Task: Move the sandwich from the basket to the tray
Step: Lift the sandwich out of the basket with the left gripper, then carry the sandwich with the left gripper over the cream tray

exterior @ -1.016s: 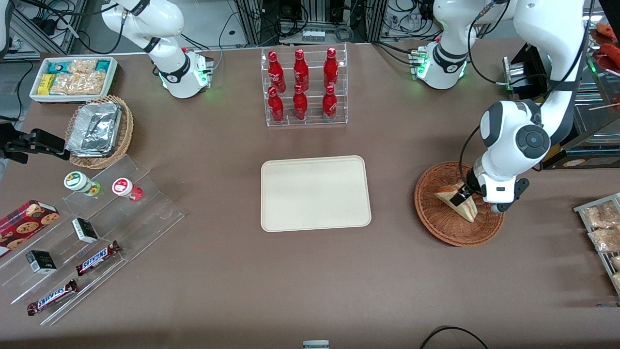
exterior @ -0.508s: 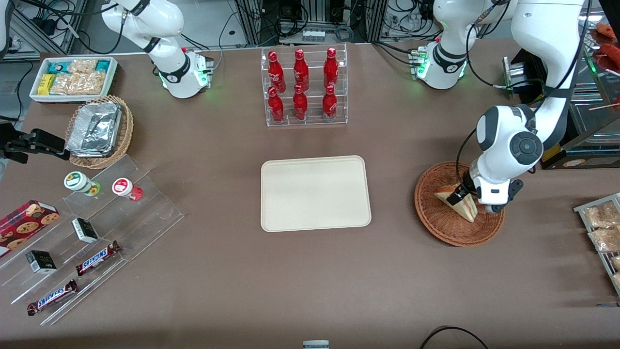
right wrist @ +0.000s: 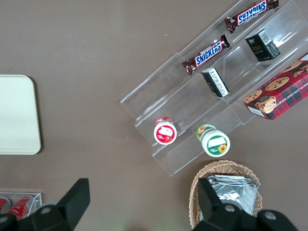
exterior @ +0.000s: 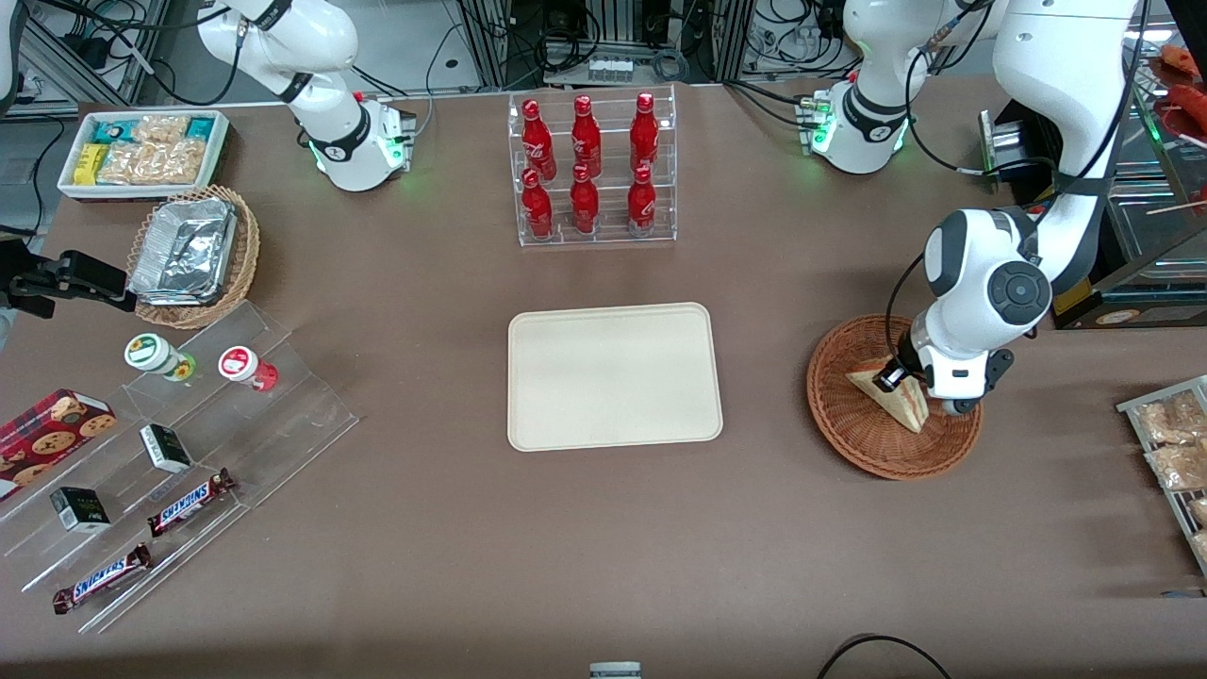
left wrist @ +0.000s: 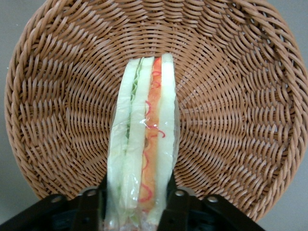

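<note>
The sandwich [exterior: 898,404], a wrapped wedge of pale bread with orange and green layers, lies in the round reddish-brown wicker basket [exterior: 849,438] toward the working arm's end of the table. My gripper [exterior: 891,379] is down in the basket, shut on the sandwich's wide end. In the left wrist view the sandwich [left wrist: 144,130] stands on edge between the two black fingers [left wrist: 175,204], which press its bread faces, with the basket weave [left wrist: 231,96] under it. The cream tray [exterior: 613,377] lies flat at mid-table with nothing on it.
A clear rack of red bottles [exterior: 592,170] stands farther from the front camera than the tray. Snack packets [exterior: 1169,443] sit at the working arm's table edge. Acrylic steps with candy bars [exterior: 179,424], a foil-filled tan basket [exterior: 193,255] and a white snack bin [exterior: 141,151] lie toward the parked arm's end.
The left arm's wrist has come down a little above the basket. The sandwich stays in the same spot in the basket.
</note>
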### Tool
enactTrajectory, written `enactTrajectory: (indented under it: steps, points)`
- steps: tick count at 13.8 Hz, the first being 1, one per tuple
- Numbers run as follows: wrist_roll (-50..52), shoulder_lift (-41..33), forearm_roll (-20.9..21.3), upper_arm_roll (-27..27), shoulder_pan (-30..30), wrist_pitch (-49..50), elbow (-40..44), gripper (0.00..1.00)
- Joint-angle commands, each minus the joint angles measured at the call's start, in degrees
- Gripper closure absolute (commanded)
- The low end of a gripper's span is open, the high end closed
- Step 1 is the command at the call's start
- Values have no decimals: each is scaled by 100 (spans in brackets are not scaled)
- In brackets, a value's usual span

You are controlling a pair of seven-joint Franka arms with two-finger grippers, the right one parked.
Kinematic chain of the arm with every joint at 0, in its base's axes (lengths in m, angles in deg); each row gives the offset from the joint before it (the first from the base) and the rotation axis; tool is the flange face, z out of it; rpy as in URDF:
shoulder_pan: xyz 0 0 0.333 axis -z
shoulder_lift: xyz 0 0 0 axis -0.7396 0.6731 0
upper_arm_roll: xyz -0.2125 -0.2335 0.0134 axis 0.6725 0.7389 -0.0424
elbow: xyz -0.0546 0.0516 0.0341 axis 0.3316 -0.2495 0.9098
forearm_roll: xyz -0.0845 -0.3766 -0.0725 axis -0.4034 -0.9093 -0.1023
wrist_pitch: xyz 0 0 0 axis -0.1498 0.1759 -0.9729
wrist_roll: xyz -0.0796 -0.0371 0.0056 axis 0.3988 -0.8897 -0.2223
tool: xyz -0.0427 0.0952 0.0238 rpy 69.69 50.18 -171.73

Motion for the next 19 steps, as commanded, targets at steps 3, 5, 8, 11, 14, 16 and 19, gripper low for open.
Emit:
enactTrajectory:
  steps: [3, 5, 8, 11, 14, 16, 19]
  points:
    - [91, -95, 31, 3, -1, -41, -54, 100]
    - [91, -191, 31, 3, 7, 64, -45, 100]
    - [108, -446, 31, 29, 34, 424, 8, 100]
    - [266, -710, 31, 38, 279, 959, 165, 100]
    - [267, -886, 40, 47, 525, 2064, 744, 100]
    - [127, -956, 40, 55, 718, 2847, 1175, 100]
    - [-242, -1053, 40, 213, 956, 3307, 1431, 100]
